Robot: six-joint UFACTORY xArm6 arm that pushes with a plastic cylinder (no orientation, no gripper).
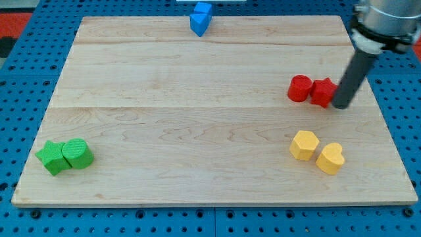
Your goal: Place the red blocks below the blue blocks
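**Operator:** Since the red pair sits so far over to the view's right, which step do you take this to be?

**Observer:** You are at the very start of the push, by my reading. My tip [341, 105] is pressed against the right side of the red star-like block [322, 92], which itself touches the red cylinder [300, 88] on its left. Both lie near the right edge of the wooden board [197, 131], about mid-height.

**Operator:** And the blues?

**Observer:** You have the blue blocks [200, 18] huddled together at the view's top edge, a little left of centre; I read two, though their shapes are hard to make out. The reds are well apart from them, so nothing is delivered yet.

**Operator:** What does the next move call for?

**Observer:** You need a long shove toward the view's left, slanting slightly upward, ending under the blues with a gap left. Pushing two blocks in a row, I would expect the cylinder to roll off line, so keep your stroke through both centres.

**Operator:** Jaws?

**Observer:** You have none to report; the arm ends in a bare rod.

**Operator:** Anything in the way?

**Observer:** The yellow blocks [317, 151] and green blocks [64, 156] lie lower down, clear of that path.
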